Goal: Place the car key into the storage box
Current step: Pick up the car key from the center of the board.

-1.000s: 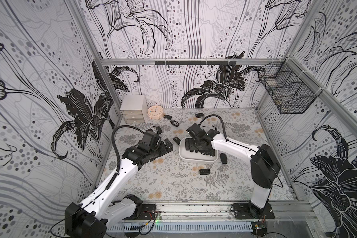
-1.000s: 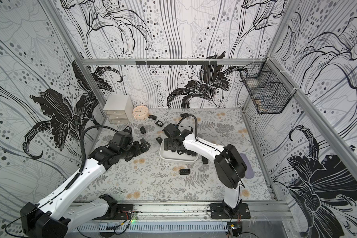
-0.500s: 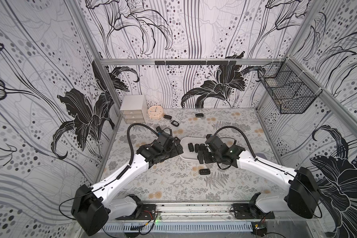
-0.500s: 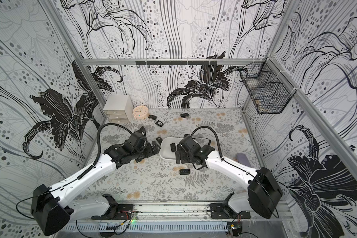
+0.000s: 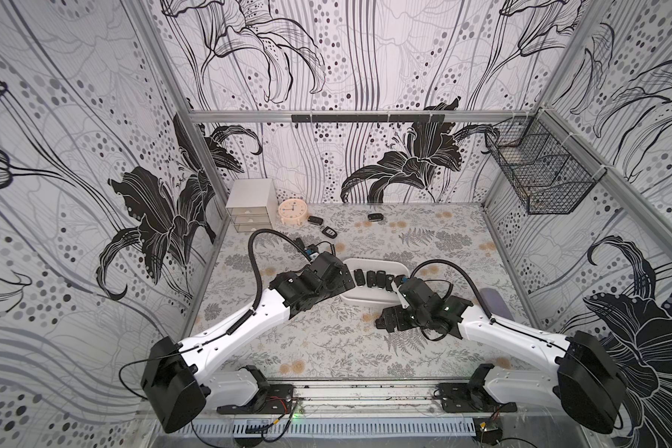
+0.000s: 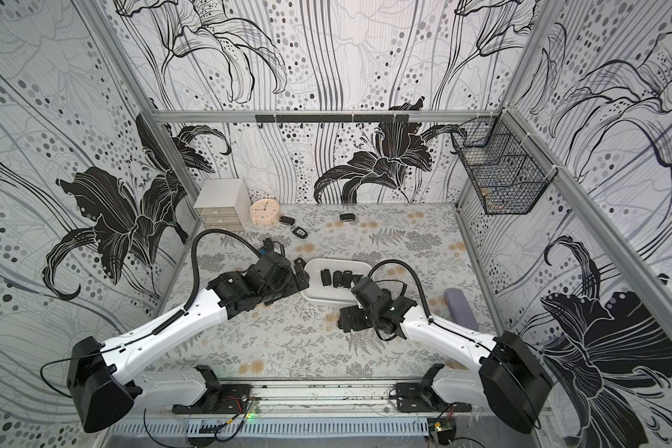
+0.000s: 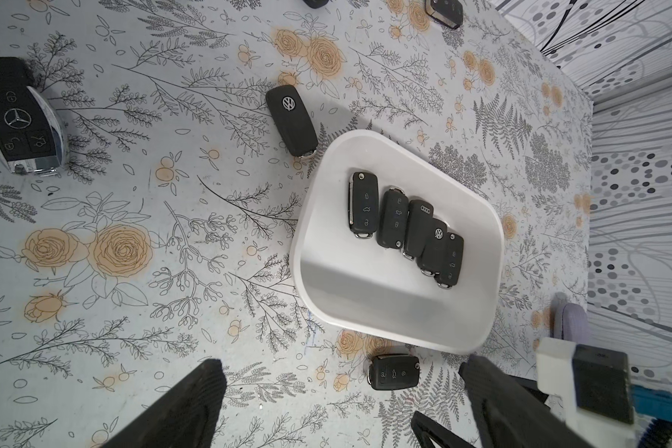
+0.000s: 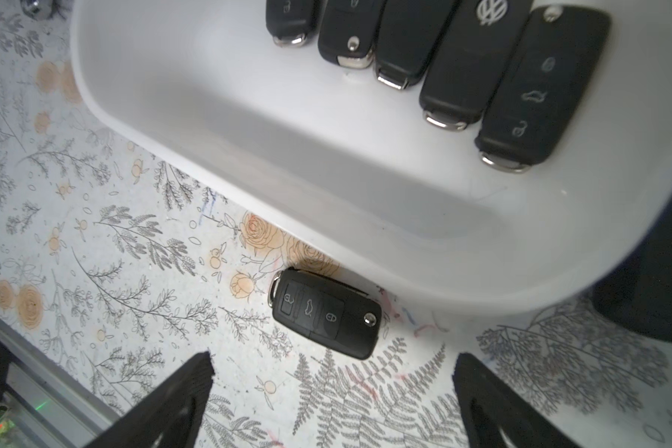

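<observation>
Looking through the right wrist view, I find the three-button flip key [image 8: 324,312] flat on the tabletop [image 8: 132,271] at centre frame, just beside the white storage box [image 8: 326,186], which holds five fobs [image 8: 458,62]. The right gripper [image 8: 332,372] hangs over it, jaws spread wide and empty; the left gripper [image 7: 342,366] is equally spread. I judge the key light, rigid and slick, best pinched mid-body across its long sides.

Bright, even overhead light; soft shadows, wide-angle edge bending, wrist views slightly soft.
</observation>
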`<state>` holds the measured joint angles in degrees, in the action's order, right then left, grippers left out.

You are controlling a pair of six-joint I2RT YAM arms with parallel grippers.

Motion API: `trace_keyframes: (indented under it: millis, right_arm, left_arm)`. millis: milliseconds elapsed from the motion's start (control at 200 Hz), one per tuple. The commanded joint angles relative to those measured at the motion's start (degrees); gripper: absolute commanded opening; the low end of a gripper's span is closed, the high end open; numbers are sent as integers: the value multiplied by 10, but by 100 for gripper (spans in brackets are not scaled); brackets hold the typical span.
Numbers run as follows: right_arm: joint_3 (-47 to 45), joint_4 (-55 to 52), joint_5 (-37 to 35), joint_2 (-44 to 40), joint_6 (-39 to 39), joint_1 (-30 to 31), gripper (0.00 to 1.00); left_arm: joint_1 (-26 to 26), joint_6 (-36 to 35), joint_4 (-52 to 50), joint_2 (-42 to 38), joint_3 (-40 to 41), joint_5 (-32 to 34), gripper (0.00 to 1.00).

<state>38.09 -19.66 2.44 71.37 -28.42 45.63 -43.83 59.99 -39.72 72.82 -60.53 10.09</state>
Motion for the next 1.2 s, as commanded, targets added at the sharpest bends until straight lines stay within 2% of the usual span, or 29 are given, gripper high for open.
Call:
trace_keyframes:
  millis: [0,290,421,816,1021,1197]
  right_arm:
    - [-6,47,28,24,26,3,100]
    - [-9,90,37,86,38,10,100]
    - [-12,93,32,100,33,35,100]
    - [-16,83,3,83,-12,134,100]
    - [-7,60,-27,69,-17,139,100]
    - [-14,28,-60,21,-19,139,100]
  left_arm:
    - [-18,29,-12,-1,-20,45,99]
    - [-43,55,-36,-2,-26,74,99]
    - [-50,63,-41,-5,-24,82,99]
    - [-62,79,-50,-20,-12,98,99]
    - [-73,100,-65,-17,-8,108,99]
    - [-109,106,-69,25,-21,117,99]
